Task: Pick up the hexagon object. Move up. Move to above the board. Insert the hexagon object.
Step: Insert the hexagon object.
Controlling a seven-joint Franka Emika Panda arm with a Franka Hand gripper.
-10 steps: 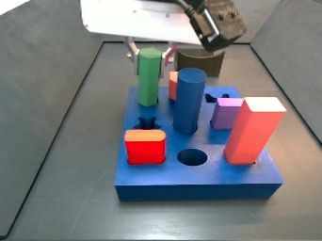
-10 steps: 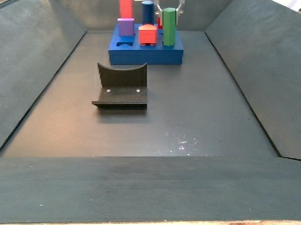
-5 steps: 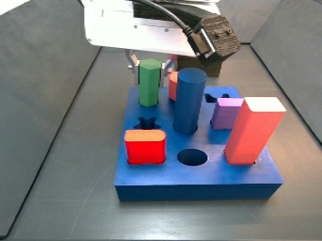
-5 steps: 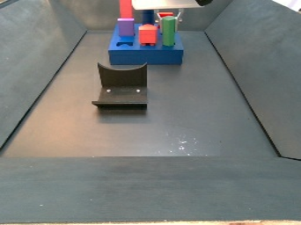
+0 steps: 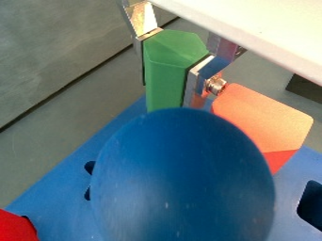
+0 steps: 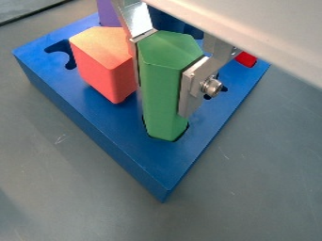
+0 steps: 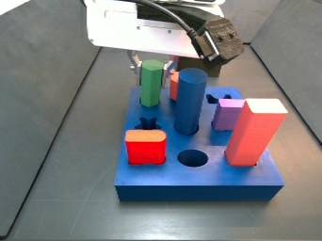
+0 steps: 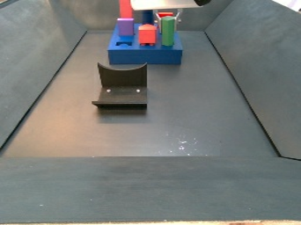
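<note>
The tool [image 6: 161, 58] is placed over the far edge of the board [image 6: 126, 165], its 2 silver fingers [image 6: 199, 80] standing on opposite sides of the hexagon object [image 6: 164, 85]. In both wrist views the plates lie against the green faces, so the tool is clamped on the hexagon object [image 5: 170, 71]. The peg stands upright with its lower end sunk into the board. In a side view the hexagon object [image 7: 150, 83] is seen just beside a thick blue cylinder [image 7: 190, 101], with a red block [image 7: 255, 131] and a purple piece [image 7: 228, 113] also seated in the board [image 7: 201, 184]. The fixture [image 8: 122, 86] is seen well apart on the floor.
</note>
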